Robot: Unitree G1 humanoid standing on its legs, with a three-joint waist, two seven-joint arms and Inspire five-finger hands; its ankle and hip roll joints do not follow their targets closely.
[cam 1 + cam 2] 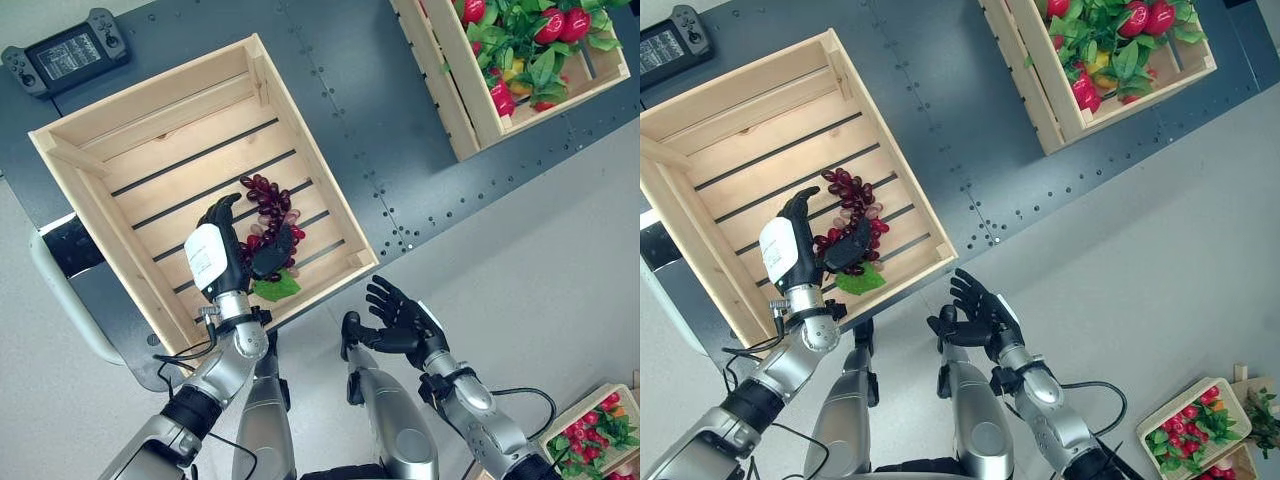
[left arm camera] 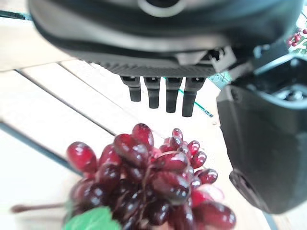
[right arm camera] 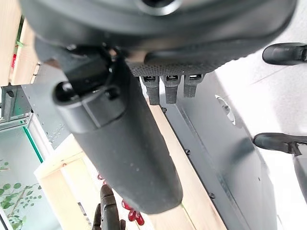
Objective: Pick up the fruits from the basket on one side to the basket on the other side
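Dark grey tabletop ran under two slatted wooden crates. Nearest, beside the near crate [image 1: 70, 150], the right hand [image 1: 405, 322] hung spread and empty. Inside that crate the left hand [image 1: 225, 255] hovered over the grape bunch [image 1: 272, 215], fingers straight, thumb apart, gripping nothing. The bunch lay on the slats, leaf end nearest, long axis running away. Loose grapes might catch a rising finger. Beyond stood the full fruit crate [image 1: 470, 100].
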